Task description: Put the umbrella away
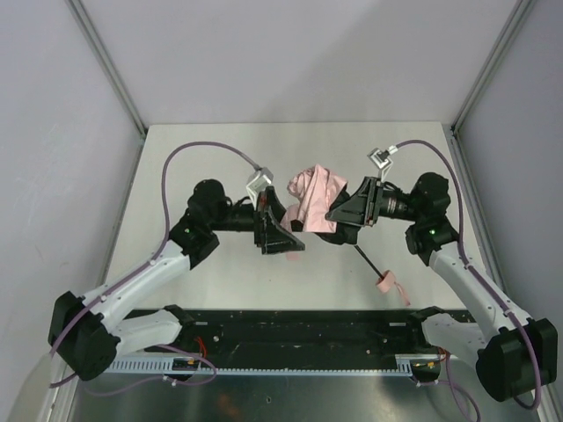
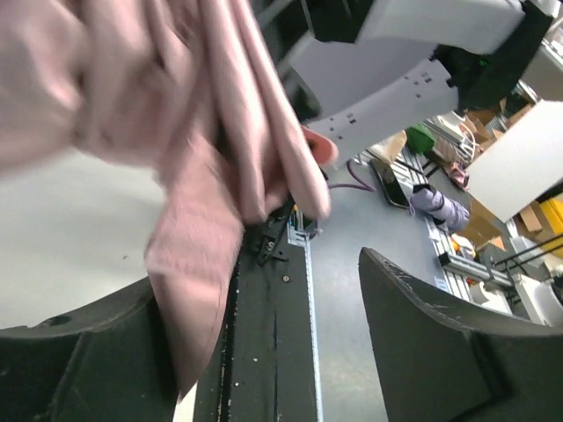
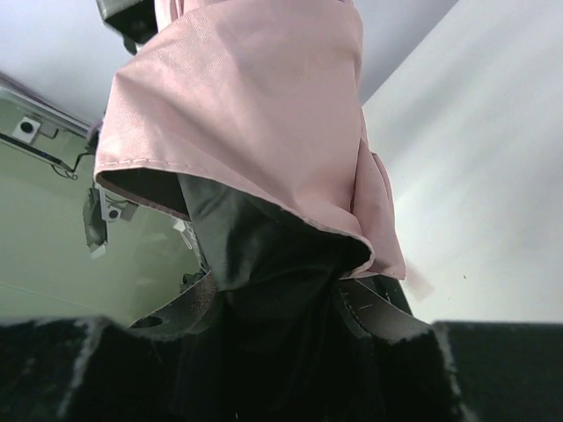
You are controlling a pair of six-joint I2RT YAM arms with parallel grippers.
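Observation:
The umbrella (image 1: 315, 198) is a bunched pale pink canopy held up over the middle of the table between the two arms. Its thin black shaft (image 1: 368, 260) slants down to the right, ending in the small pink handle (image 1: 384, 283) in the air above the table. My right gripper (image 1: 339, 215) is shut on the gathered canopy; in the right wrist view the dark underside of the umbrella (image 3: 255, 114) fills the gap of the right gripper (image 3: 273, 316). My left gripper (image 1: 292, 237) is open just left of the canopy. A loose pink flap (image 2: 198, 281) hangs against the left finger of the left gripper (image 2: 264, 352).
The white table (image 1: 202, 158) is bounded by grey walls on three sides. A black rail (image 1: 290, 330) runs along the near edge between the arm bases. The right arm's white link (image 2: 387, 97) crosses the top of the left wrist view.

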